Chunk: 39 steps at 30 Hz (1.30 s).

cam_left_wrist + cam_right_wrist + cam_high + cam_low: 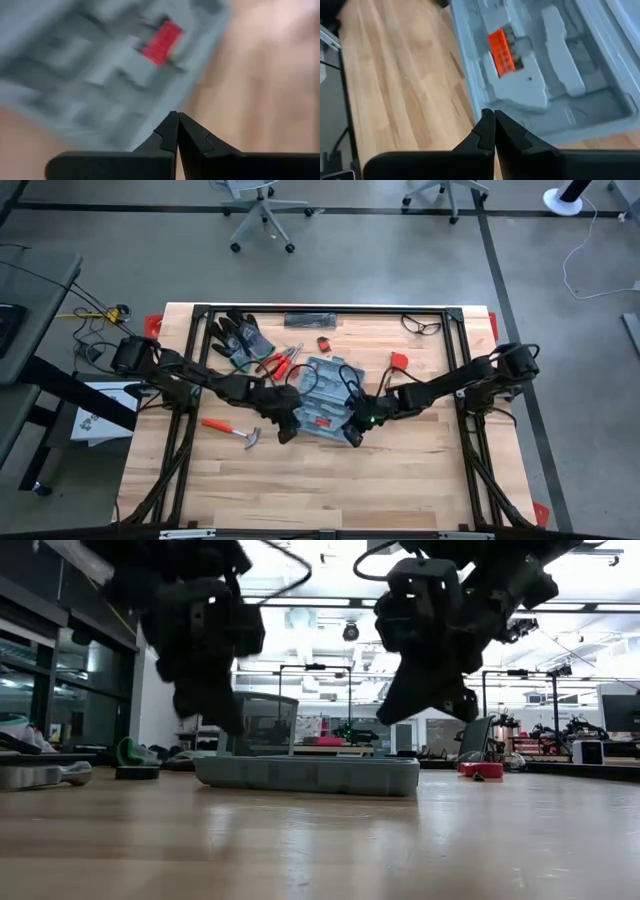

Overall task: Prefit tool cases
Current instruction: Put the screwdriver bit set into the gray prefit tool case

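The blue-grey tool case [322, 402] lies open and flat on the table's middle, moulded recesses up, with a red-orange piece [501, 51] in one recess. My left gripper [286, 432] is shut and hangs above the case's near left corner. My right gripper [356, 437] is shut and hangs above its near right corner. In the low view both grippers [222, 720] [455, 710] stand clear above the case [305, 775]. The left wrist view shows the case [100, 65] blurred beyond the shut fingertips [176, 118]. In the right wrist view my gripper [493, 114] points at its rim [475, 95].
An orange-handled hammer [236, 430] lies left of the case. Red pliers [281, 363] and dark gloves [238, 335] lie at the far left. Safety glasses [422, 326], a black strip [310, 318] and two small red pieces [325, 342] [398, 361] lie toward the far edge. Bare wood runs along the near side.
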Tool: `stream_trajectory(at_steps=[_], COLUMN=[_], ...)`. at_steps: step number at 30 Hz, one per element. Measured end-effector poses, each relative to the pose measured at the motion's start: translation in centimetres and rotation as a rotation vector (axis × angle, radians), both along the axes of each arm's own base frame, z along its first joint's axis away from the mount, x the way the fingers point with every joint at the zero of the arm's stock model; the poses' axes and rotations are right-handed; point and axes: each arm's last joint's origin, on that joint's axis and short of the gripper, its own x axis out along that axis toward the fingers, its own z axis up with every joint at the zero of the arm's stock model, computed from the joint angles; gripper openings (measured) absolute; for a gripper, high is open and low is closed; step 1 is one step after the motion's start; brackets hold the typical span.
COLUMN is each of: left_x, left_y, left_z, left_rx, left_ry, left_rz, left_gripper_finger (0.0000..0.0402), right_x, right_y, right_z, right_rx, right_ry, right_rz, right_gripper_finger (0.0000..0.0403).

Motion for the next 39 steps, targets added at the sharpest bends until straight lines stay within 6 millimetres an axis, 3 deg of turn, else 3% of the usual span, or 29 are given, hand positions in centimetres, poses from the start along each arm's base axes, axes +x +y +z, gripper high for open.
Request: stream_trajectory(at_steps=[4,7,14,20,26,29,31,34,39], left_x=[0.0,-0.5,-1.4,0.1,1.2,1.5,1.7,1.3,0.0], left_y=[0.2,0.7,1.5,0.8,0.3,0.2,0.3,1.7,7.0], left_z=[2.1,1.9,-0.2,0.1,-1.6,-1.1,0.6,2.9,2.8], left_rx=[0.225,0.271,0.174,0.068,0.006,0.011,0.041,0.146,0.232], left_ry=[0.104,0.18,0.259,0.104,0.102,0.067,0.009,-0.054,0.039], left_rz=[-0.021,-0.054,-0.1,-0.161,-0.146,-0.151,-0.163,-0.139,-0.038], left_gripper_finger=[0.0,0.0,0.0,0.0,0.0,0.0,0.0,0.0,0.0], right_x=[0.4,0.5,0.6,0.1,-0.6,-0.8,-0.8,-0.8,-0.9], right_y=[0.0,0.0,0.2,0.0,-0.2,-0.2,-0.1,0.0,-0.3], right_z=[-0.9,-1.8,-3.5,-3.0,-2.7,-2.6,-2.6,-2.7,-2.7], right_rx=[-0.003,-0.001,0.017,0.002,-0.024,-0.026,-0.023,-0.025,-0.039], right_ry=[0.014,0.039,0.11,0.141,0.186,0.202,0.204,0.205,0.21], right_rz=[-0.003,0.003,0.015,0.018,0.004,0.002,0.002,-0.014,-0.032], right_gripper_finger=[0.0,0.0,0.0,0.0,0.0,0.0,0.0,0.0,0.0])
